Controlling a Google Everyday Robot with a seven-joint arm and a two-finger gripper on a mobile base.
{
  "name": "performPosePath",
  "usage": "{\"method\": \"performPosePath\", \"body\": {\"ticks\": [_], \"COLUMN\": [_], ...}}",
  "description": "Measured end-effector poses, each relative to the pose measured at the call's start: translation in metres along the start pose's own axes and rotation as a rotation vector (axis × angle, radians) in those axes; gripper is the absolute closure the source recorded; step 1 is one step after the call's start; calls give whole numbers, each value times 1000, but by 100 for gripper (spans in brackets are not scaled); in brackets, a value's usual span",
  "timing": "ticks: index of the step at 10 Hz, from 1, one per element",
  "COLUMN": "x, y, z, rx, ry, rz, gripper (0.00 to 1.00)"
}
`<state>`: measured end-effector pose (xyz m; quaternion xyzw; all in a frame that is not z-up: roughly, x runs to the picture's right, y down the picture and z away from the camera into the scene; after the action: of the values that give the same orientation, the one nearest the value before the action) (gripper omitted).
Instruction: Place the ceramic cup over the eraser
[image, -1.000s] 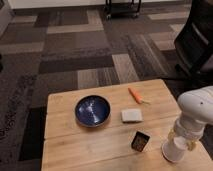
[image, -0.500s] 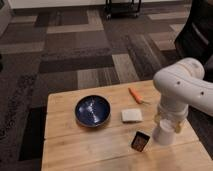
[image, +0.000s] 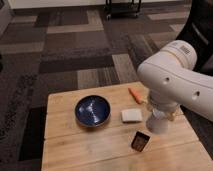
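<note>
Ceramic cup (image: 156, 125), plain white, handleless and slightly tapered, is clenched in my claw (image: 159, 114), tucked under my bulky white arm (image: 175, 75) over the light wooden table (image: 75, 150). The small near-black rectangular eraser (image: 140, 141) stands just beside my claw, on the camera's side and slightly leftward in view. I judge the ceramic cup must go mouth-down, centred over the eraser, lowered straight, and freed only when its rim sits flat. A flat white rectangular block (image: 131, 115) lies near my claw too; I should avoid nudging it.
</note>
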<state>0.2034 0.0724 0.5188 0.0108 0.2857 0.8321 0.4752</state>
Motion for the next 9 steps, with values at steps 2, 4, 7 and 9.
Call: {"method": "performPosePath", "body": {"ticks": [2,4,7,9], "x": [18,37,51,55], "y": [17,25,18,8], "z": [1,6,14,27], "rx": [-54,-96,-112,-102], "ry": [38,102,159,195], "rz": [-20,-50,-53,-41], "gripper": [86,86,86,86]}}
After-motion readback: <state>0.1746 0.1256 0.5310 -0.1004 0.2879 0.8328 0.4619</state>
